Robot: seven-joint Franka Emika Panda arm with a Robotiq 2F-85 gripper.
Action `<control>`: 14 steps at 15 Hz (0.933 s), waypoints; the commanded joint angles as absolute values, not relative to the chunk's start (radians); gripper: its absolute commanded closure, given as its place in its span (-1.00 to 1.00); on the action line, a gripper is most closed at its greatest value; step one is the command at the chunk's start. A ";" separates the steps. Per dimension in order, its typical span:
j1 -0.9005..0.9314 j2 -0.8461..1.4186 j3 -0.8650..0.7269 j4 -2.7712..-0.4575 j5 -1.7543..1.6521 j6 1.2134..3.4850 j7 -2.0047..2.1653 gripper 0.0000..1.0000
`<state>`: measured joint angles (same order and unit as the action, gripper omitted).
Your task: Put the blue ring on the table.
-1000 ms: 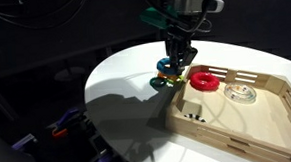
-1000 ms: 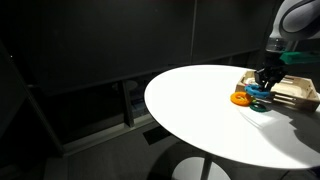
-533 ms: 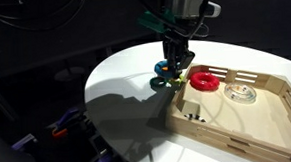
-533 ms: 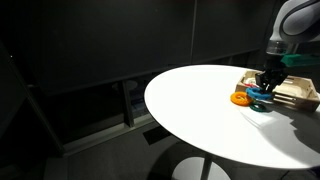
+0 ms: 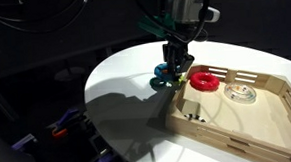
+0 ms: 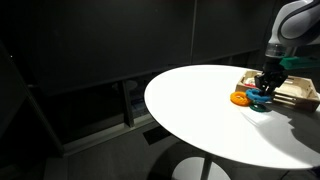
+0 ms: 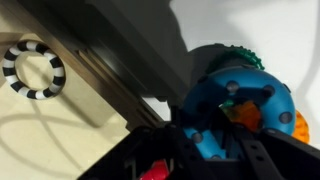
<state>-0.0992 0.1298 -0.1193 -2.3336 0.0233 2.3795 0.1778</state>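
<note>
My gripper stands over the white table, just off the wooden tray's far left corner, and is shut on the blue ring. In the other exterior view the gripper holds the blue ring low over the table. In the wrist view the blue ring fills the lower right, with the dark fingers around its rim. An orange ring shows through its hole and a green ring lies behind it.
The light wooden slatted tray holds a red ring and a black-and-white striped ring. The orange ring and the green ring lie on the table by the tray. The table edge is near.
The gripper has moved very little, slightly downward, with the blue ring still in it. The other rings have not moved.
</note>
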 commanded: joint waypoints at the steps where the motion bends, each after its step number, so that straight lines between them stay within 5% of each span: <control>1: -0.101 0.129 -0.121 -2.338 0.016 2.397 0.168 -0.35; 5: -0.102 0.124 -0.124 -2.340 0.011 2.390 0.170 -0.97; 14: -0.129 0.070 -0.152 -2.328 0.019 2.355 0.163 -1.00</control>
